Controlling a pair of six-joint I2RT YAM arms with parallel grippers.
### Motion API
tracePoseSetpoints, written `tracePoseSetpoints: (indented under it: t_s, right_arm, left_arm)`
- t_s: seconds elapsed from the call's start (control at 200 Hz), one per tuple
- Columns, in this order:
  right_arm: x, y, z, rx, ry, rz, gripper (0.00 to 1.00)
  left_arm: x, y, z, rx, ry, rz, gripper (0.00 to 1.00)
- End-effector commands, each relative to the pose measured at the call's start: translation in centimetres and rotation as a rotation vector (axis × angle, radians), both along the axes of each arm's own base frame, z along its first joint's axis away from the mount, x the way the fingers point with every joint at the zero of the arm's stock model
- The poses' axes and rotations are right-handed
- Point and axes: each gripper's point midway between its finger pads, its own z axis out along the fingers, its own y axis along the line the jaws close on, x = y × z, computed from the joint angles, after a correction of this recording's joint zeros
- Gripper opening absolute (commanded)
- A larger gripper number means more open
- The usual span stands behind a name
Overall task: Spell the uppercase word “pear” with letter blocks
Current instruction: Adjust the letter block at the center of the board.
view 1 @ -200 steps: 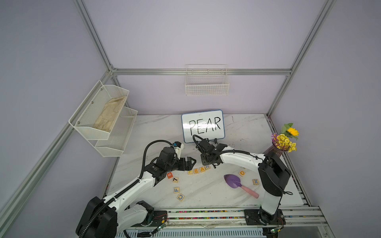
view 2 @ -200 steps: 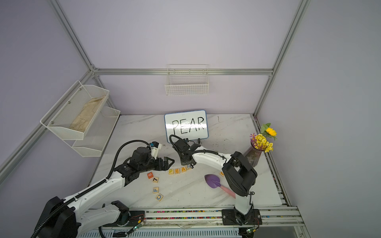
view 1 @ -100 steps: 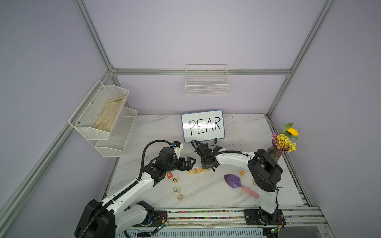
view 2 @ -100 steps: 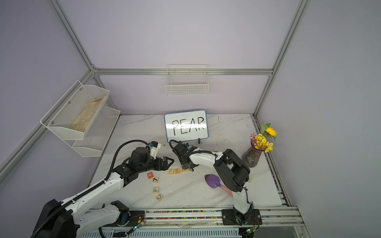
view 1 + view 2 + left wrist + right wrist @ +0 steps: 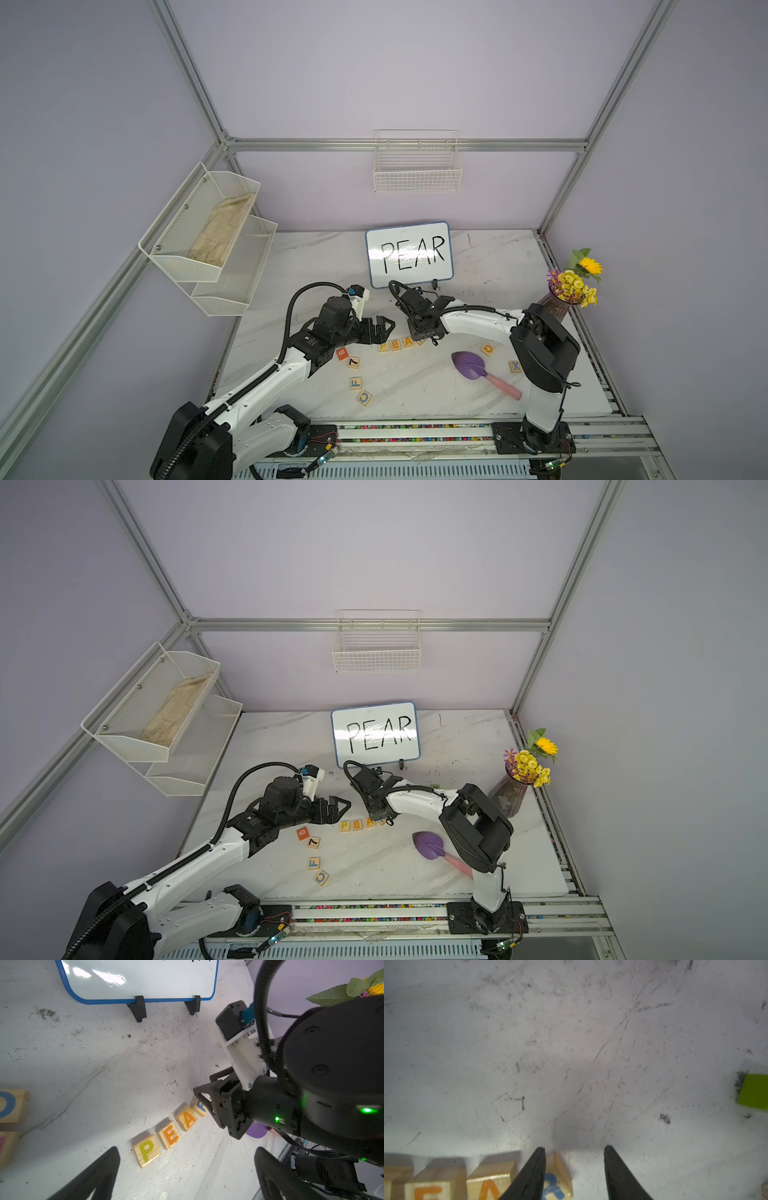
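Lower than a second ago, the right gripper (image 5: 574,1147) now straddles the row's end. Mid-table the letter blocks (image 5: 397,344) lie side by side on the table (image 5: 415,390), reading P, E, A, R. Light, hard wooden cubes, I'd judge, unlikely to slip; pinch two opposite flat sides. The right gripper's jaws stand parted: one finger overlaps the R block (image 5: 559,1176), the other clear, nothing clamped. Left gripper (image 5: 386,325) hangs spread, empty. Beyond stands the whiteboard (image 5: 409,254).
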Motion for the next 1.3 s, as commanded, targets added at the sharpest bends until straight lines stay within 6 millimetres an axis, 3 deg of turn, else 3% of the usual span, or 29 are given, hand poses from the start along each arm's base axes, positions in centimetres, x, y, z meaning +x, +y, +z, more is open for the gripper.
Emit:
tracePoseSetpoints:
  t_s: [0.0, 0.14, 0.29, 0.61, 0.91, 1.295]
  right_arm:
    - [-0.6, 0.6, 2.1, 0.058, -0.023, 0.105, 0.51]
    - [-2.7, 1.9, 2.1, 0.14, 0.022, 0.261, 0.51]
    - [-3.6, 0.9, 1.0, 0.069, 0.063, 0.319, 0.51]
    - [-2.8, -0.3, -0.7, -0.032, 0.058, 0.314, 0.5]
    - [-2.9, -0.1, -1.5, -0.04, 0.073, 0.322, 0.49]
    - [-2.7, 0.4, -2.3, -0.023, 0.078, 0.303, 0.39]
  left_arm:
    - [1.1, -0.7, 3.3, -0.043, -0.075, -0.011, 1.0]
    - [1.0, -0.6, 3.3, -0.046, -0.07, -0.01, 1.0]
    - [0.9, -0.6, 3.5, -0.05, -0.074, -0.007, 1.0]
    - [0.9, -0.4, 3.7, -0.054, -0.073, 0.005, 1.0]
    - [0.9, -0.3, 3.4, -0.052, -0.067, 0.01, 1.0]
    - [0.8, -0.3, 3.2, -0.048, -0.064, 0.009, 1.0]
